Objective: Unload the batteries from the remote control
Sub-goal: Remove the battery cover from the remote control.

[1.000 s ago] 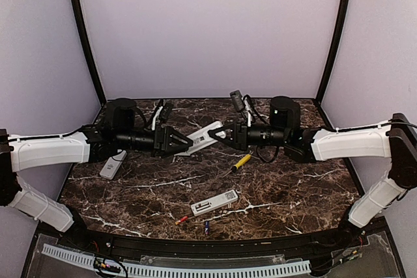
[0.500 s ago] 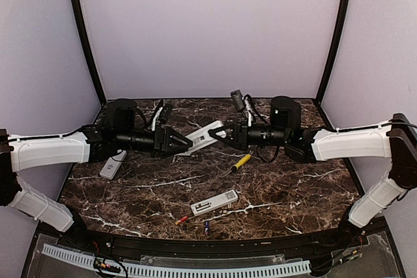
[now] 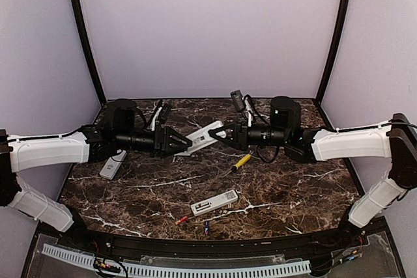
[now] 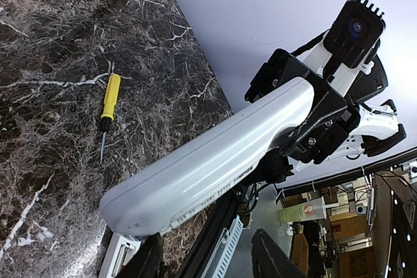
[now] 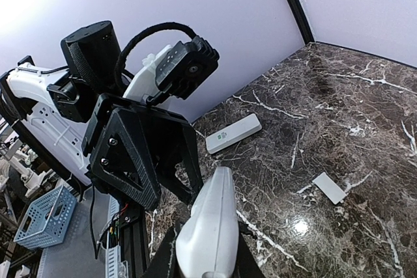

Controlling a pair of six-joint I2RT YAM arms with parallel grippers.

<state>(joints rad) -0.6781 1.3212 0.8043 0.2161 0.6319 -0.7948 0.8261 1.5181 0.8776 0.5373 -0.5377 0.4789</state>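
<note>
Remote (image 3: 205, 136) is in the air over mid-desk, bridged between both arms. Right fingers (image 3: 227, 137) are clamped narrow on its 3 o'clock end. Left fingers (image 4: 264, 255) sit half-spread around the 9 o'clock end; we can't tell if they actually bite. Two loose batteries (image 3: 181, 220) lie on the desk (image 3: 293, 187) at 6 o'clock near the front edge, just beside a second remote (image 3: 214, 203). We see no cells in the lifted one. Our read: handover or re-grip. To do it well, hold right firm, seat left squarely across the body clear of the battery door, and confirm grip before right lets go. Main risk is a drop near the screwdriver (image 3: 241, 162).
</note>
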